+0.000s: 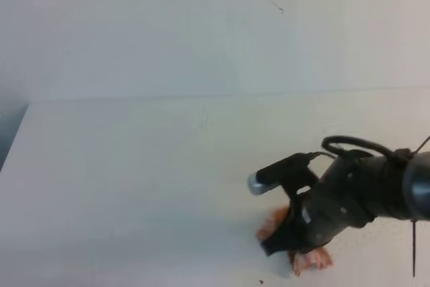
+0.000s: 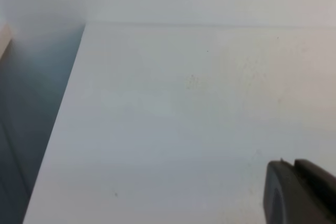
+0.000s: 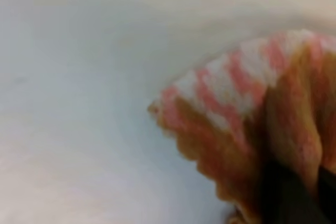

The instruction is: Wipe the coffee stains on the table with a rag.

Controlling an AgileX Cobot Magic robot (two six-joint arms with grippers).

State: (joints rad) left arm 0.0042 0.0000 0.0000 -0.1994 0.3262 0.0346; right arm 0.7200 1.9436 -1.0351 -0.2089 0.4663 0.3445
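Right end effector (image 1: 290, 236) pinches the rag (image 1: 310, 259), pressing it onto the tabletop (image 1: 134, 186). Left end effector (image 2: 299, 195) shows only partly; its state is unclear.

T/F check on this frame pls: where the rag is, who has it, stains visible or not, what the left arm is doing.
1. The right tool grips the rag. True.
2. The rag sits at the far edge of the table, near the wall. False: it is at the near edge, bottom right of the high view.
3. The rag is plain white. False: it is orange-brown with pink-and-white stripes.
4. A large amber puddle shows on the table in the high view. False: no puddle is visible there.
5. The left arm is absent from the high view. True: only a dark part shows in the left wrist view, above bare table.
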